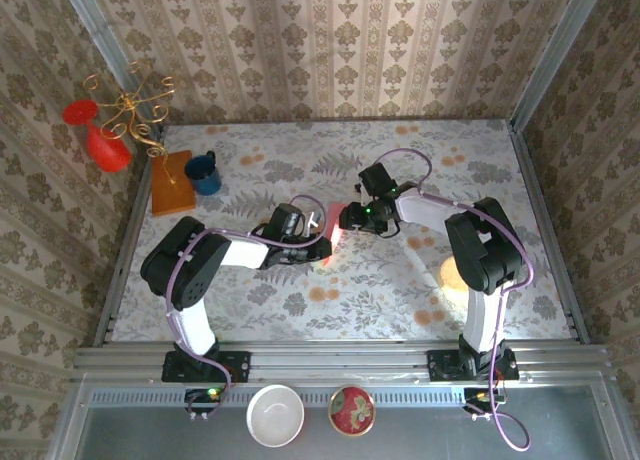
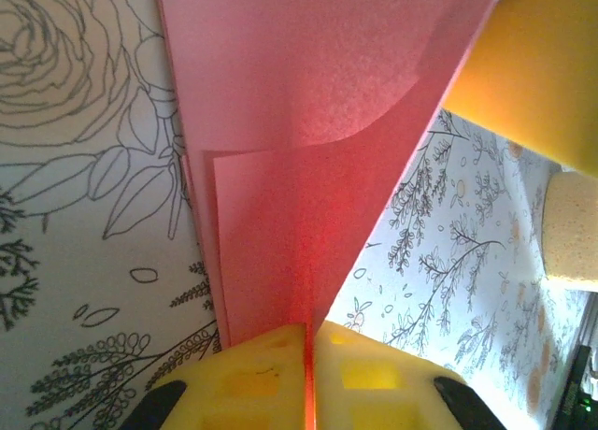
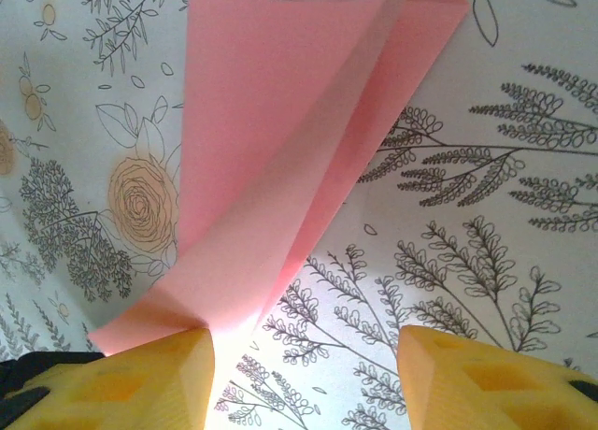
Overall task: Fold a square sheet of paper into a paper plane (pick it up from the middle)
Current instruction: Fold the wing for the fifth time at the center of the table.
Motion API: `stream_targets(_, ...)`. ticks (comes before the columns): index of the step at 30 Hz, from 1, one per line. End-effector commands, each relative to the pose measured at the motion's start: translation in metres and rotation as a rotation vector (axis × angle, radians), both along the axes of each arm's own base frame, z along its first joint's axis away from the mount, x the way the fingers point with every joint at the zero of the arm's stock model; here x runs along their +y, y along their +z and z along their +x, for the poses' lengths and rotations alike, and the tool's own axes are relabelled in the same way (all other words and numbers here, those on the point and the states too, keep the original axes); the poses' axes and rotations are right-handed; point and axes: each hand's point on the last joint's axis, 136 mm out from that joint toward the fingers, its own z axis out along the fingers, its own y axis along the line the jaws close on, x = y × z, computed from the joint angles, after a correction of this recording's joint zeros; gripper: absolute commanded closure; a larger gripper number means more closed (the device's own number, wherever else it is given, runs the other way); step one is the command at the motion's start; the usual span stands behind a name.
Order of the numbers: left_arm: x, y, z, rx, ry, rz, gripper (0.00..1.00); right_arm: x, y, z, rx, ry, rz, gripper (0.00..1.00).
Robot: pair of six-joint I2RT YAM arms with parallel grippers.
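The salmon-pink sheet of paper (image 1: 334, 236) is folded into long overlapping flaps and stands partly raised off the flowered table between the two grippers. My left gripper (image 1: 318, 242) is shut on the paper (image 2: 308, 121); its yellow fingers (image 2: 252, 374) pinch the near folded edge along the crease. My right gripper (image 1: 347, 218) is open just to the right of the paper. In the right wrist view the paper (image 3: 271, 140) fans away from the right gripper (image 3: 304, 383), and the left fingertip (image 3: 131, 379) sits at the paper's near corner. The gap between those fingers holds nothing.
A blue mug (image 1: 205, 173) and an orange-brown board (image 1: 170, 182) sit at the back left, beside a red vase (image 1: 108, 148) and a gold wire stand (image 1: 130, 105). A pale round object (image 1: 455, 275) lies near the right arm. Two bowls (image 1: 276, 415) rest below the table edge.
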Motion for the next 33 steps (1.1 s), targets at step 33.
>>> stream_targets(33, 0.009, -0.016, -0.016, 0.172, 0.016, -0.168, 1.0, 0.008, -0.027, 0.028, -0.031, 0.169, -0.03, 0.36)
